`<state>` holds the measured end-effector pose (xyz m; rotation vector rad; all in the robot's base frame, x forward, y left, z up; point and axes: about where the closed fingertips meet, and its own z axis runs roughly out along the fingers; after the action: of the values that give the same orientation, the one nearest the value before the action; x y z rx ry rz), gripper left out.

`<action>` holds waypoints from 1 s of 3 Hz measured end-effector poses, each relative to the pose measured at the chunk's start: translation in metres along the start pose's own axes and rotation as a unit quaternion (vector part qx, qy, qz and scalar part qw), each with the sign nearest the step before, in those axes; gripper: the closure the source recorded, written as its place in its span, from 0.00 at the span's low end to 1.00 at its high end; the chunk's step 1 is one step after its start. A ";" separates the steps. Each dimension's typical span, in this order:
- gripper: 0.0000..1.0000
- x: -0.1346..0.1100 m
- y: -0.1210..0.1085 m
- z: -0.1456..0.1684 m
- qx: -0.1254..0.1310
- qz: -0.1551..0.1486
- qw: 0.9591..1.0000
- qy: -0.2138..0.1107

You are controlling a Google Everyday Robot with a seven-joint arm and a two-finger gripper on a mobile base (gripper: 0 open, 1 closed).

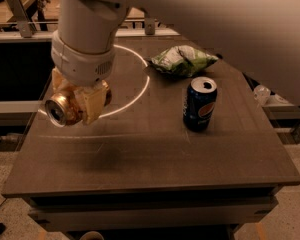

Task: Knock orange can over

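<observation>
The orange can is on its side with its silver top facing the front left. It sits between the tan fingers of my gripper over the left part of the dark table. The gripper is shut on the can and seems to hold it a little above the surface, with a shadow below it. The white wrist and arm come down from above and hide the back of the can.
A blue Pepsi can stands upright right of centre. A green chip bag lies at the back right. A bright ring of light is cast on the table. The table's left edge is close to the gripper.
</observation>
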<state>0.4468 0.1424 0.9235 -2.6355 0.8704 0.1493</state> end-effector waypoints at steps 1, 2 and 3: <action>1.00 0.002 0.008 0.016 -0.057 -0.051 0.994 0.076; 1.00 0.007 0.016 0.024 -0.081 -0.094 0.986 0.114; 1.00 0.013 0.026 0.035 -0.081 -0.113 0.981 0.132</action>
<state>0.4424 0.1286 0.8799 -2.9301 0.6534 -0.2010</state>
